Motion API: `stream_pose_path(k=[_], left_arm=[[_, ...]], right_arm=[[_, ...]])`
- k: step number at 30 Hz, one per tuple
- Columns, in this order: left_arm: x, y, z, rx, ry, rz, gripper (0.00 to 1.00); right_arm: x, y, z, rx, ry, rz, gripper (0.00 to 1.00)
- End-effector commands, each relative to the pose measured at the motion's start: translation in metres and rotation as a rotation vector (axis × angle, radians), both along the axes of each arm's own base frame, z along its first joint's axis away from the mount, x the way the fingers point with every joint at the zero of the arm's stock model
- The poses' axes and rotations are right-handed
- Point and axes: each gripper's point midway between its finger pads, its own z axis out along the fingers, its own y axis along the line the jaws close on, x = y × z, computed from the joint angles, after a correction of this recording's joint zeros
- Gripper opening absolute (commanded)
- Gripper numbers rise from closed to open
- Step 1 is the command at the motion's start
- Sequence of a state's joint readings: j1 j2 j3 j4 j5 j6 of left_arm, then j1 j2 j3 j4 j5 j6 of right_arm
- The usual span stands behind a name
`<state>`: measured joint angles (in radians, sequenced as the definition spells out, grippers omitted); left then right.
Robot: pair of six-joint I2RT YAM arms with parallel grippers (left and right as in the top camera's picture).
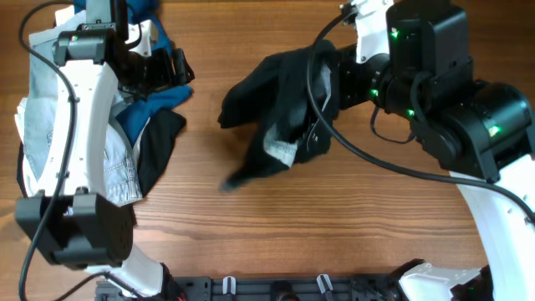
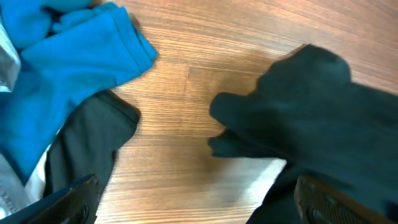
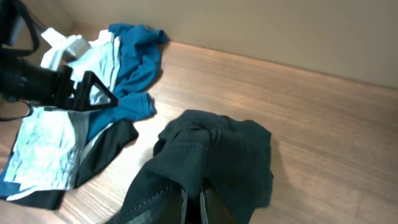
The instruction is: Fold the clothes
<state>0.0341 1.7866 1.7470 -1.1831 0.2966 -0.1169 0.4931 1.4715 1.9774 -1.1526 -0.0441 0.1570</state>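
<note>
Because the wooden table [image 1: 359, 217] is bare across the middle of the overhead frame, the black shorts [image 1: 276, 92] are easy to read. They sit bunched at upper centre, partly lifted, with their long axis running diagonally from the upper right, by the right arm, down to a loose tail at lower left. The cloth looks soft, light and limp, so I judge it will sag and fold on itself wherever it is unsupported. Taking it at the waistband [image 1: 281, 150], whose pale grey inner face shows near the lower edge, should give a firmer line than the crumpled middle. At far left lies a heap of pale jeans [image 1: 38, 109], a blue top [image 1: 159, 104] and another dark cloth [image 1: 163, 142]. The right gripper [image 3: 193, 202] has its fingers pinched together on a ridge of the black shorts. The left gripper [image 2: 199, 202] has its fingers wide apart, holding nothing, between the heap and the shorts.
</note>
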Motion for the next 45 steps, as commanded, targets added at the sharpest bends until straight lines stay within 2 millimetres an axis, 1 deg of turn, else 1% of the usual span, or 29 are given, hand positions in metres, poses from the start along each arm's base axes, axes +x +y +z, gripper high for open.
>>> stream_pose_path(k=[1, 2, 3, 4, 6, 9, 10, 12, 13, 16, 18, 22, 25, 26, 28, 32, 35, 38, 43, 45], left_arm=[[-0.018, -0.002, 0.040, 0.016, -0.097, -0.057, 1.00], [-0.021, -0.005, 0.042, 0.010, -0.097, -0.074, 1.00], [-0.029, -0.014, 0.042, -0.008, -0.086, -0.124, 1.00], [-0.038, -0.023, 0.041, -0.023, -0.065, -0.181, 1.00], [-0.053, -0.040, 0.034, -0.038, -0.021, -0.272, 1.00], [-0.076, -0.078, 0.020, -0.096, 0.012, -0.455, 1.00], [-0.086, -0.094, 0.013, -0.120, 0.017, -0.546, 1.00], [-0.103, -0.120, -0.003, -0.141, 0.038, -0.670, 1.00], [-0.109, -0.129, -0.012, -0.141, 0.048, -0.702, 1.00], [-0.125, -0.160, -0.036, -0.150, 0.051, -0.796, 1.00], [-0.139, -0.196, -0.049, -0.215, 0.023, -0.873, 1.00], [-0.145, -0.241, -0.065, -0.241, -0.048, -0.894, 1.00], [-0.139, -0.268, -0.072, -0.226, -0.120, -0.846, 1.00], [-0.139, -0.284, -0.074, -0.227, -0.152, -0.820, 1.00], [-0.142, -0.293, -0.078, -0.208, -0.153, -0.780, 1.00], [-0.148, -0.301, -0.091, -0.156, -0.117, -0.701, 1.00], [-0.153, -0.309, -0.102, -0.145, -0.091, -0.686, 1.00], [-0.158, -0.321, -0.121, -0.158, -0.047, -0.653, 1.00], [-0.153, -0.344, -0.145, -0.186, -0.054, -0.637, 1.00], [-0.149, -0.348, -0.153, -0.176, -0.069, -0.634, 1.00]], right_arm=[[0.011, -0.002, 0.001, 0.037, 0.013, -0.027, 0.04], [0.016, -0.006, 0.000, 0.038, 0.014, -0.044, 0.04], [0.024, -0.011, -0.002, 0.044, 0.016, -0.069, 0.04], [0.032, -0.017, -0.003, 0.058, 0.019, -0.098, 0.04], [0.046, -0.022, -0.005, 0.087, 0.022, -0.103, 0.04], [0.068, -0.026, -0.009, 0.129, 0.021, -0.102, 0.04], [0.078, -0.027, -0.011, 0.138, 0.018, -0.105, 0.04], [0.092, -0.030, -0.017, 0.149, 0.019, -0.112, 0.04], [0.100, -0.032, -0.021, 0.154, 0.022, -0.118, 0.04], [0.115, -0.036, -0.030, 0.170, 0.031, -0.121, 0.04], [0.126, -0.039, -0.037, 0.182, 0.038, -0.124, 0.04], [0.134, -0.041, -0.038, 0.211, 0.038, -0.108, 0.04], [0.137, -0.044, -0.035, 0.222, 0.025, -0.106, 0.04], [0.137, -0.044, -0.034, 0.222, 0.021, -0.105, 0.04], [0.137, -0.044, -0.034, 0.222, 0.021, -0.105, 0.04], [0.138, -0.044, -0.034, 0.223, 0.018, -0.105, 0.04], [0.138, -0.044, -0.033, 0.226, 0.018, -0.107, 0.04], [0.138, -0.044, -0.033, 0.226, 0.019, -0.107, 0.04], [0.138, -0.044, -0.033, 0.226, 0.018, -0.107, 0.04], [0.138, -0.044, -0.033, 0.225, 0.017, -0.107, 0.04]])
